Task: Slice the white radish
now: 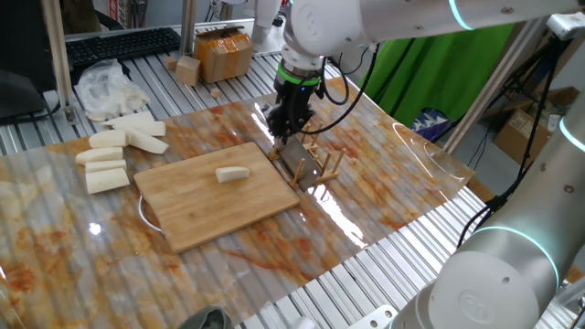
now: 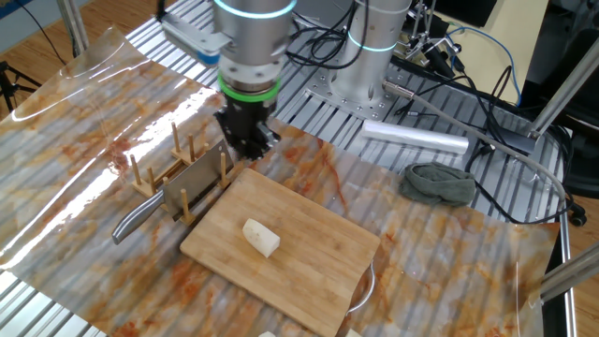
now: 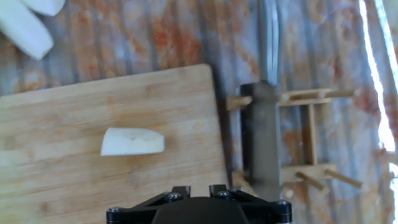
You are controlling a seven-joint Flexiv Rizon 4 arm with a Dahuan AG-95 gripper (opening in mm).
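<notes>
The white radish [image 1: 232, 174] is one short cream-white chunk lying in the middle of the bamboo cutting board [image 1: 196, 206]. It also shows in the other fixed view [image 2: 261, 237] and in the hand view [image 3: 132, 142]. A knife [image 2: 192, 178] rests in a small wooden rack [image 2: 159, 173] beside the board, its blade [image 3: 264, 143] standing between the pegs. My gripper [image 1: 291, 128] hangs over the rack's end near the board's corner [image 2: 248, 150]. It holds nothing, and its fingertips stand close together with a narrow gap [image 3: 199, 188].
Several larger white radish sticks [image 1: 119, 146] lie left of the board, with a white plastic bag [image 1: 105, 87] behind them. A cardboard box [image 1: 224, 53] and a keyboard [image 1: 123, 43] stand at the back. A grey cloth [image 2: 438, 183] and a metal cylinder [image 2: 416, 138] lie beyond the board.
</notes>
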